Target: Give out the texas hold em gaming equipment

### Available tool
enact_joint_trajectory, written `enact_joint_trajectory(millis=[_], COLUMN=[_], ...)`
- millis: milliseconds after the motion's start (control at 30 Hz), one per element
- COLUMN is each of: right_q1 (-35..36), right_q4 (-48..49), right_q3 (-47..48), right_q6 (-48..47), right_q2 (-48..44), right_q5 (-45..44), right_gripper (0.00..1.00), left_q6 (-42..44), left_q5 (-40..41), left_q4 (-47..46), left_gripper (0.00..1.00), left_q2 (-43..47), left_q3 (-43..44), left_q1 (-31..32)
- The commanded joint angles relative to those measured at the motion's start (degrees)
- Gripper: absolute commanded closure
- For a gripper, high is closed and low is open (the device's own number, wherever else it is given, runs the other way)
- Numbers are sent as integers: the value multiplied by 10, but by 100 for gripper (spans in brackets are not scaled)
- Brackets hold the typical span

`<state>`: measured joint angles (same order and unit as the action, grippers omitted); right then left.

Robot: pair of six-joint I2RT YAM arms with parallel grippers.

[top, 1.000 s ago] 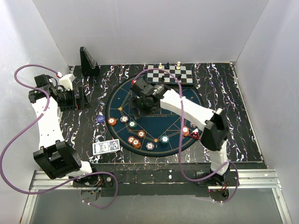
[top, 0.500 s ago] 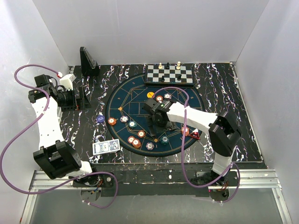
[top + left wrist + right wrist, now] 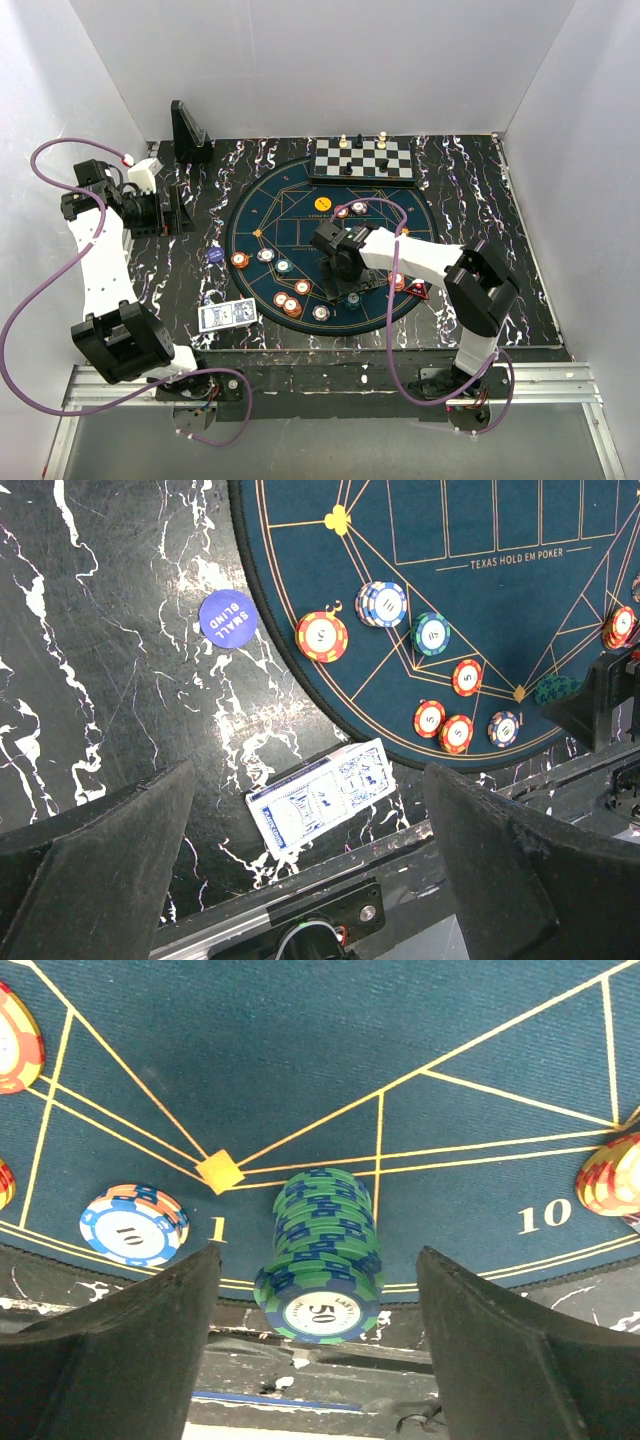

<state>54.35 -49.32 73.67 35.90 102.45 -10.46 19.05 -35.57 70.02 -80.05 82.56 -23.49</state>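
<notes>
My right gripper (image 3: 346, 272) is open and low over the near part of the round mat. In the right wrist view its fingers (image 3: 130, 1350) stand on either side of a tall green-and-blue "50" chip stack (image 3: 322, 1258) without touching it. That stack shows in the top view (image 3: 352, 297). Other chip stacks (image 3: 240, 260) lie spread on the mat, with a yellow disc (image 3: 323, 203) and a red triangular marker (image 3: 415, 290). Blue-backed cards (image 3: 227, 315) lie left of the mat and show in the left wrist view (image 3: 322, 797). My left gripper (image 3: 165, 212) is open and empty, high at the near left.
A chessboard (image 3: 363, 158) with pieces sits at the mat's far edge. A black stand (image 3: 188, 130) is at the back left. A blue "small blind" disc (image 3: 215, 255) lies on the marbled table left of the mat (image 3: 270, 215). White walls close the sides.
My right arm swung from the far middle of the mat toward the near edge and came down around the green chip stack. The left arm has not moved.
</notes>
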Motion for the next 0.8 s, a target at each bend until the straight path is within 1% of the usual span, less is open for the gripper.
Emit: enact_joint_trajectory(millis=[0, 100, 200, 400, 633, 767], right_q1=[1, 1, 1, 1, 0, 0], right_q4=[22, 26, 27, 33, 22, -2], right_q3=[-3, -7, -12, -25, -20, -5], right_q6=[10, 13, 15, 15, 17, 12], right_q2=[-19, -19, -18, -21, -35, -45], right_q5=[8, 9, 10, 8, -4, -16], right_gripper=[20, 31, 38, 42, 57, 59], left_q6=[5, 5, 6, 6, 6, 8], left_q5=[-9, -5, 0, 2, 2, 5], left_q4=[-6, -7, -8, -8, -8, -10], left_gripper=[0, 0, 0, 0, 0, 0], left_q2=[12, 13, 13, 12, 11, 12], left_q3=[8, 7, 8, 12, 8, 3], left_q1=[-2, -2, -2, -2, -2, -2])
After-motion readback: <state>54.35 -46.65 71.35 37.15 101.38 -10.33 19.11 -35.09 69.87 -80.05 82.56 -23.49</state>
